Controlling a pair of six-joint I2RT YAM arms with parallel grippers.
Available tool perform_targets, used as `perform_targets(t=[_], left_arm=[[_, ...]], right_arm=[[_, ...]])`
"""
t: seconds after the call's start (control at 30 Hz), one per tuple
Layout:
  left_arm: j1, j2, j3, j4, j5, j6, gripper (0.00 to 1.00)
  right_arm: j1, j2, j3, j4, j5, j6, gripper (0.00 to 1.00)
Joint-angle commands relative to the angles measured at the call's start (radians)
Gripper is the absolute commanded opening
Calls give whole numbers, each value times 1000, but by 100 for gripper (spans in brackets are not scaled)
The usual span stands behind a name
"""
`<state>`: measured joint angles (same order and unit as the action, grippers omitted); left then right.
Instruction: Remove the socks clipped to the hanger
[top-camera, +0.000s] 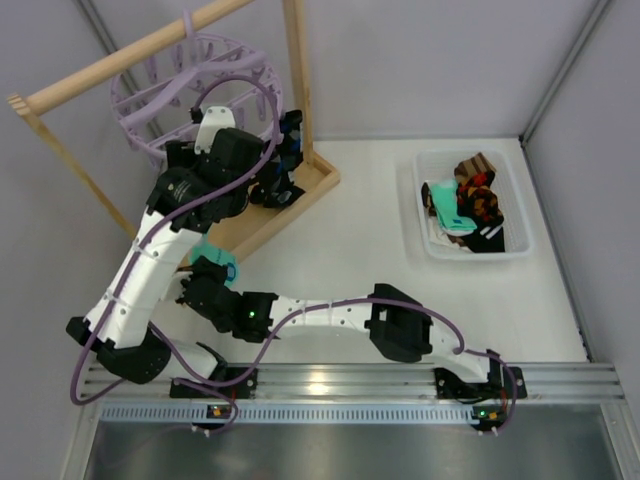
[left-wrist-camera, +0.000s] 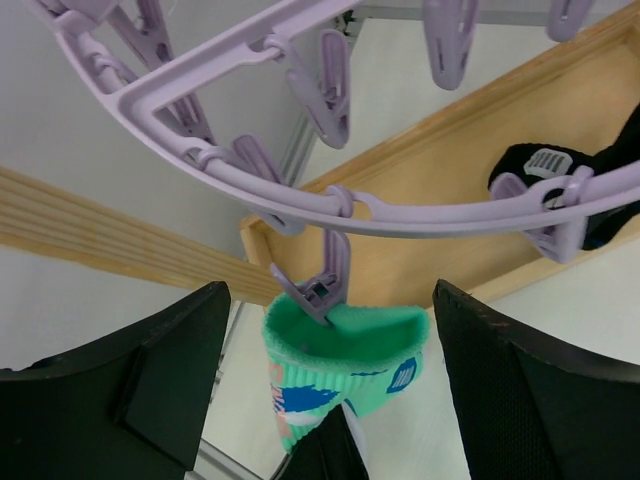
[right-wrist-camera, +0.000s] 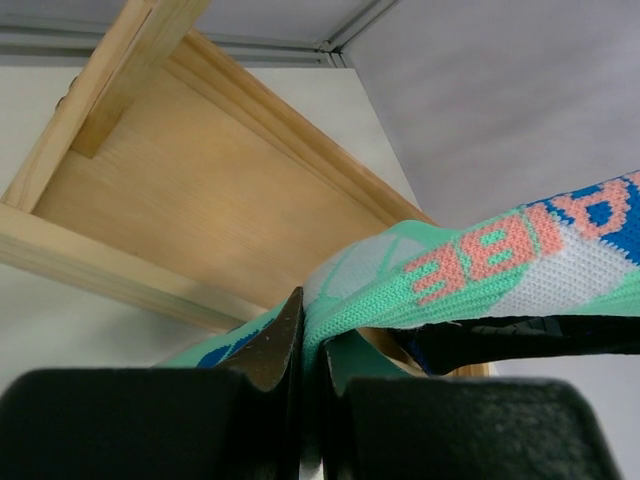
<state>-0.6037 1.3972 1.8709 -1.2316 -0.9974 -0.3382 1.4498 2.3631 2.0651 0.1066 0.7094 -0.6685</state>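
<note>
Above the smooth white, grey-walled table (top-camera: 350, 225), the right gripper (right-wrist-camera: 303, 322) clamps a knitted mint sock (right-wrist-camera: 480, 262) clipped to the lavender plastic hanger (left-wrist-camera: 300, 192); the left gripper (left-wrist-camera: 328, 310) gapes.

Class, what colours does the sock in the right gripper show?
The sock is mint green, marked pink, blue and white; right wrist view.
</note>
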Motion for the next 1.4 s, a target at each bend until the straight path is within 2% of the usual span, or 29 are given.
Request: perform_targets(t=[0.0, 0.3, 0.47, 0.6, 0.83, 1.03, 1.13, 1.37], left_arm=[[1, 3, -18, -19, -105, -5, 86], [-1, 46, -29, -14, -170, -38, 80], [2, 56, -53, -9, -207, -65, 73], [2, 57, -75, -6, -239, -84, 72], [12, 62, -82, -5, -271, -101, 59], [15, 63, -85, -5, -280, -110, 55], [21, 63, -87, -3, -273, -113, 51], [32, 71, -88, -2, -254, -119, 29]], right_arm=[[41, -21, 49, 18, -59, -34, 0], [57, -30, 38, 38, -73, -45, 0], [58, -50, 14, 48, -79, -48, 0], [60, -64, -6, 56, -87, -43, 0], [66, -79, -28, 62, -94, -42, 0], [66, -96, -49, 73, -97, -37, 0], [66, -100, -62, 82, -97, -37, 0], [64, -117, -77, 91, -102, -29, 0]])
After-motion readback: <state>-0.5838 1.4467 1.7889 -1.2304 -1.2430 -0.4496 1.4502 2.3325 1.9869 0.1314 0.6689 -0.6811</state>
